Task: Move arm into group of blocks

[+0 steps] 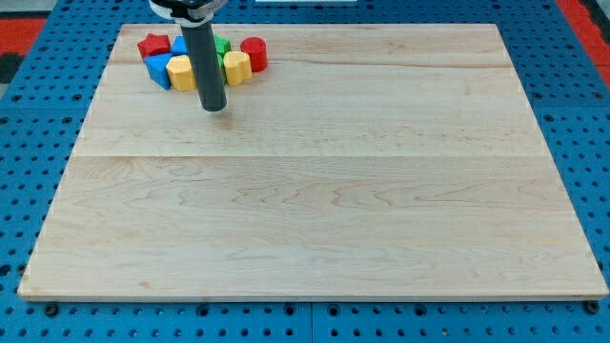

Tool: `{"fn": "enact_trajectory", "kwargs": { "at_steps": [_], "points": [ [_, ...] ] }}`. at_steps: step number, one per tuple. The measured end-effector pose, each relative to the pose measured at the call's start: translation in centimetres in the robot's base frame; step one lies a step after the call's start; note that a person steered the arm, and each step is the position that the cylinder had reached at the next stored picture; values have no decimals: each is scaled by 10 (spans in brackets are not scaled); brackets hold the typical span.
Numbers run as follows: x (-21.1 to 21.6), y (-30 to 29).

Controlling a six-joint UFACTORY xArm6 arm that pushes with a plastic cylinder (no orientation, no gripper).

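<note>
The group of blocks sits packed at the worktop's point(315, 219) top-left corner, so one push can reach them all. Nearest, my tip point(213, 107) rests just below the cluster; there are no fingers, only a rod. Behind it: yellow block point(180, 72), yellow hexagon point(236, 68), blue block point(157, 70), then green block point(222, 45), red cylinder point(254, 53), red star point(153, 45).

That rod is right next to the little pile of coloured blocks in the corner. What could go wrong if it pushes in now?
1. The cluster sits near the wooden board's top-left corner, so my tip, just below the blocks, could shove the red star or blue block off the edge.
2. The rod hides part of the green block, so contact there is hard to judge.
3. The yellow blocks may scatter apart.
</note>
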State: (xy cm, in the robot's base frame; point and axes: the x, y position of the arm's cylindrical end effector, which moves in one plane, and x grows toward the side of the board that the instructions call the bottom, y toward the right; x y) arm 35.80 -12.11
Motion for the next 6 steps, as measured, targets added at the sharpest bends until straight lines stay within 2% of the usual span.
{"fn": "enact_trajectory", "kwargs": {
  "at_steps": [5,6],
  "points": [
    [2,3],
    [18,4]
  ]
}}
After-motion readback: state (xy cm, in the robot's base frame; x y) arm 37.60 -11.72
